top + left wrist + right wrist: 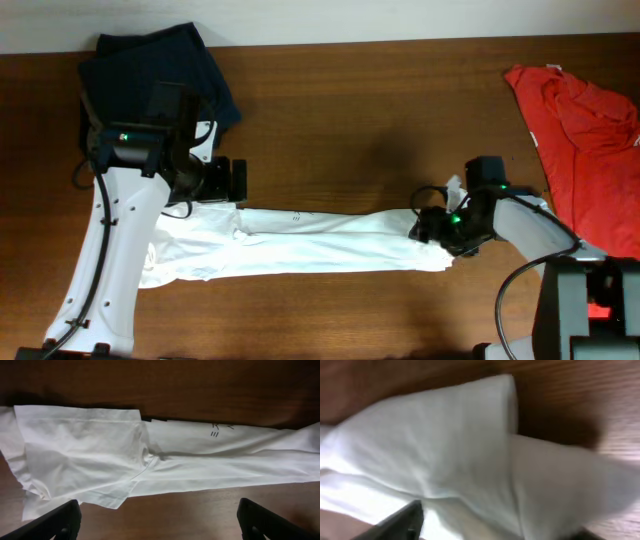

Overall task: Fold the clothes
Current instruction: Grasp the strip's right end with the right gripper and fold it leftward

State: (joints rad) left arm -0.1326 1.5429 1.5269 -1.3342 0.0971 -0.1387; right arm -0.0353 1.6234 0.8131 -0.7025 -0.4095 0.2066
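Note:
The white T-shirt (300, 240) lies pulled out into a long narrow strip across the middle of the table. Its wider end with a sleeve is at the left (80, 455), with faint print showing on the strip. My left gripper (235, 180) hovers just behind the shirt's left part. Its fingers (160, 525) are wide apart and empty over bare wood. My right gripper (432, 226) is at the shirt's right end. In the blurred right wrist view the white fabric (470, 450) fills the space between its spread fingers (495, 530).
A navy garment (160, 60) lies at the back left under the left arm's wrist. A red-orange shirt (585, 130) lies at the right edge. Bare wood (350, 120) stretches behind the white shirt and along the front edge.

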